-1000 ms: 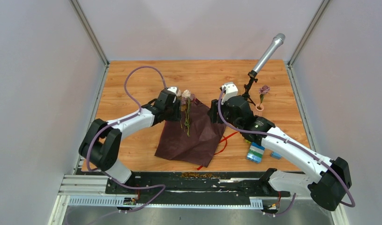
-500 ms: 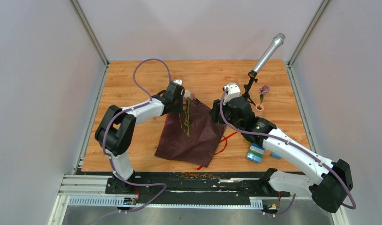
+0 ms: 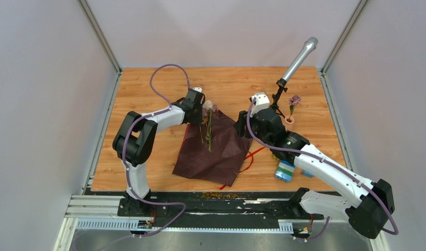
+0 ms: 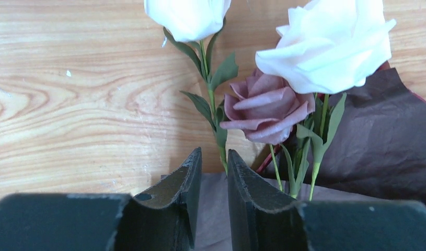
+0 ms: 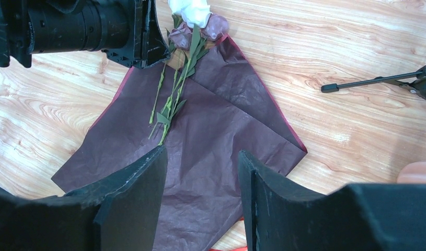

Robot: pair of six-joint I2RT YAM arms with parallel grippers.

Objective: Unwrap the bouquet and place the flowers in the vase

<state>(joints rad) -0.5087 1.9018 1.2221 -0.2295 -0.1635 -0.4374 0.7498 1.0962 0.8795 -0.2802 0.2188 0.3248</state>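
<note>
Pale grey walls (image 3: 43,104) around a wooden surface (image 3: 148,83), flowers (image 3: 208,128) loose on opened wrapping paper (image 3: 210,154).
From above, the left fingers (image 3: 199,112) sit at the flower heads, the maroon paper spreads between both sets of fingers, and the vase (image 3: 289,122), holding one mauve rose (image 3: 294,99), stands near the right fingers (image 3: 240,126), on their right. Left wrist: fingers drawn close about a green stem (image 4: 213,104), a narrow gap showing; whether they pinch it, I cannot tell. Right wrist: fingers apart and empty, paper beneath them.

Top view looks down over the whole table (image 3: 148,83); both wrist views sit low and close, sharing the flowers (image 4: 265,107).
</note>
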